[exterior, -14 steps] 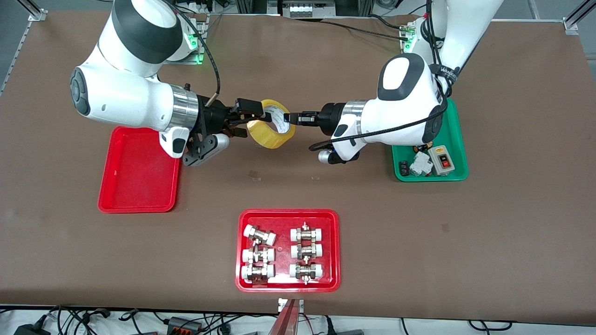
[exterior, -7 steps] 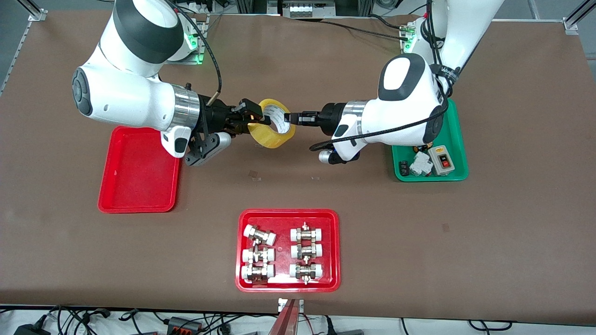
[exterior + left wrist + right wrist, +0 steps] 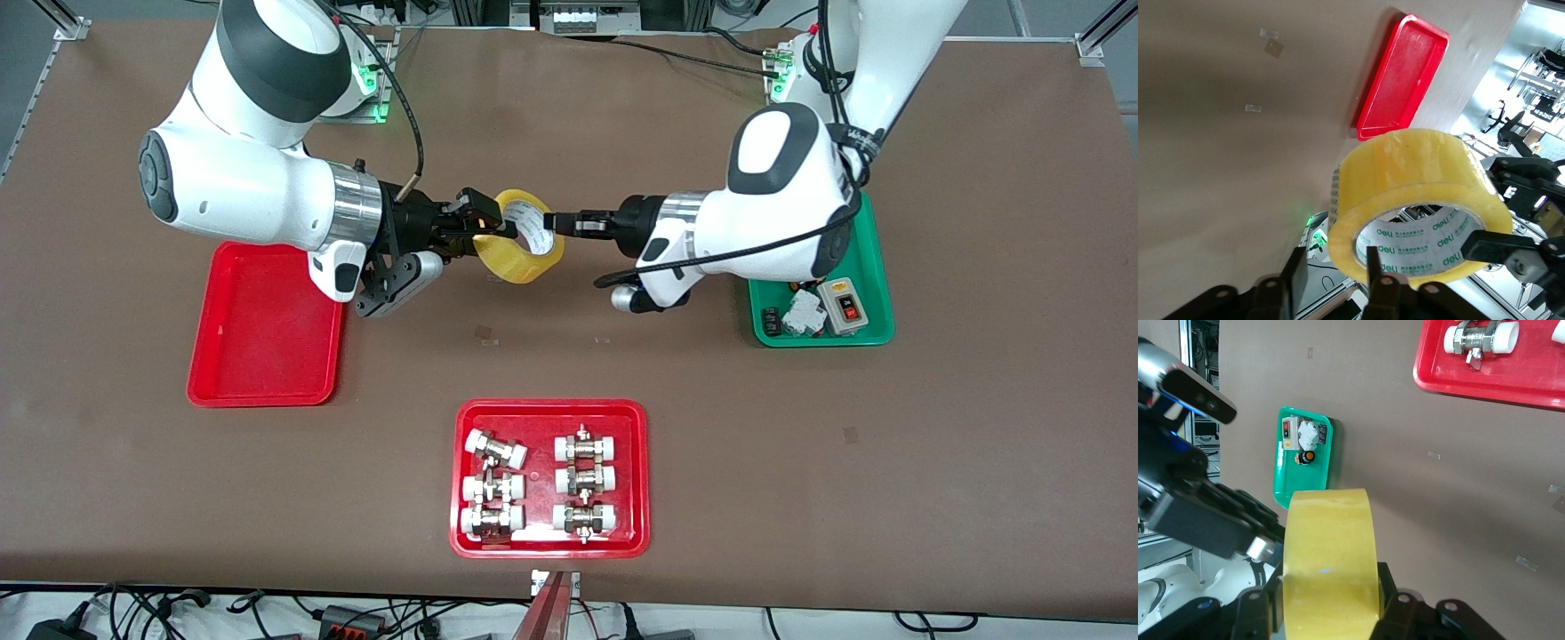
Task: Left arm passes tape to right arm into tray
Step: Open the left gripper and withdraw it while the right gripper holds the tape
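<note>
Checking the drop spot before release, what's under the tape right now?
Bare brown table. The tape hangs in the air between the right claw and left claw, the right gripping its rim, the left opening to let go. The plain red tray lies toward the right arm's end, not beneath it.

1. Tape up over the table, between the right gripper and the left gripper, both touching it.
2. Tray toward the right arm's end.
3. Green tray toward the left arm's end, with small parts in it.
4. Fittings tray nearest the front camera, fittings in it in two columns.
</note>
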Robot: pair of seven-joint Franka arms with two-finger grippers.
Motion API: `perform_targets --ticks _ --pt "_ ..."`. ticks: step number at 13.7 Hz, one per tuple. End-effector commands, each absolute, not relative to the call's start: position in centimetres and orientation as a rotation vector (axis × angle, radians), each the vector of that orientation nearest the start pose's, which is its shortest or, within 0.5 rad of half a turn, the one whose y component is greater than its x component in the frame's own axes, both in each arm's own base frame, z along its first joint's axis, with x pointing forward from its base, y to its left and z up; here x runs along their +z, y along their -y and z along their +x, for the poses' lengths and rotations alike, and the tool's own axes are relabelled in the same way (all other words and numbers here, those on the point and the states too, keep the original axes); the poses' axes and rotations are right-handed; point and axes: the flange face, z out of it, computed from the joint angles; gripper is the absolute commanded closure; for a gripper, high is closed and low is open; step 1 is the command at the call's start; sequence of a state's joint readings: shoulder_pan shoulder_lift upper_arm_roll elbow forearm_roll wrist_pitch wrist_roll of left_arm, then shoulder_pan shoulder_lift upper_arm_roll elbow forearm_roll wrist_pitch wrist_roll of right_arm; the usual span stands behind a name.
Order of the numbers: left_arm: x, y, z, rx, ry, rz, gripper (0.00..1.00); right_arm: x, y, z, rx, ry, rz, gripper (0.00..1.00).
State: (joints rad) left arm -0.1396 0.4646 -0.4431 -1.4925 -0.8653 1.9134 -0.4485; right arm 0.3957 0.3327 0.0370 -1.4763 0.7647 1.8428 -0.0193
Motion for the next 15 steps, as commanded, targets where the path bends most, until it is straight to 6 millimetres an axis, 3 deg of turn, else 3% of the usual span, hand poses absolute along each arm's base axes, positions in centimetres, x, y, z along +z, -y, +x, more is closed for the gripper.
perform_targets --ticks 1,3,5,7,10,11,13,15 --pt "48.3 34.0 58.7 -0.604 -0.251 2.205 0.0 51.6 -31.7 59.4 0.144 0.291 -2.37 0.71" --pt "50.2 29.1 59.6 -0.561 -0.203 2.352 0.0 49.5 -28.1 61.6 0.157 0.21 -2.386 0.71" --pt "50.2 24.6 60.2 -0.572 -0.114 2.462 0.0 47.2 -23.3 63.3 0.228 0.125 -2.389 0.71" --pt "49.8 19.8 60.5 -0.52 0.035 2.629 0.0 43.7 -15.9 65.1 0.33 0.005 -2.387 0.71" --pt "48.5 13.9 61.4 -0.467 0.264 2.839 0.0 37.9 -6.2 66.3 0.456 -0.148 -2.379 0.7" --pt "49.3 12.6 61.4 -0.428 0.334 2.912 0.0 35.4 -3.6 66.2 0.507 -0.193 -2.365 0.7" --pt "52.0 11.9 60.6 -0.36 0.429 3.01 0.0 31.5 1.2 65.3 0.545 -0.226 -2.332 0.7" --pt "56.1 12.3 58.2 -0.298 0.457 3.093 0.0 28.1 5.6 64.6 0.517 -0.085 -2.372 0.7"
